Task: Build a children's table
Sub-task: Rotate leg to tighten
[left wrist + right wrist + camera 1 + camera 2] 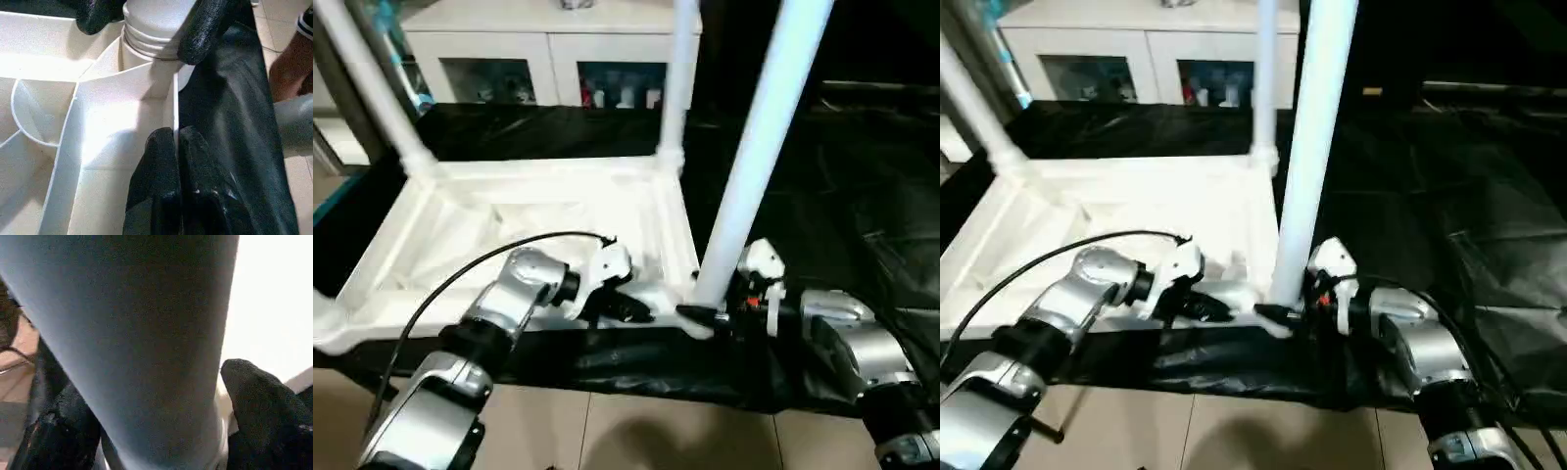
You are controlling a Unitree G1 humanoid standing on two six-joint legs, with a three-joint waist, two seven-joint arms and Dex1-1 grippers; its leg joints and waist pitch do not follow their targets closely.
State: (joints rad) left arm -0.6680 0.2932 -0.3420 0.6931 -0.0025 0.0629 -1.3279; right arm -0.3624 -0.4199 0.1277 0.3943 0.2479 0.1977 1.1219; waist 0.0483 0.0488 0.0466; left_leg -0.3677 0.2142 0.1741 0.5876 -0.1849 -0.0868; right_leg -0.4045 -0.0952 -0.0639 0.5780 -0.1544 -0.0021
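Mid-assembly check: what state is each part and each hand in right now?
Table top: upside down on black sheet.
Near-right leg: upright in corner socket, gripped.
Two far legs: standing in sockets.
Right hand: shut on near-right leg.
Left hand: pinching the top's edge wall.

- The near leg point(759, 147) runs out past the picture's top edge, so its upper end stays unseen.
- Its base, at the tabletop point(538, 220) corner, is covered by the right hand point(705, 315).
- Small items behind the cabinet point(548, 59) glass are too blurred to identify.

White table point(538, 211) upside-down, legs up
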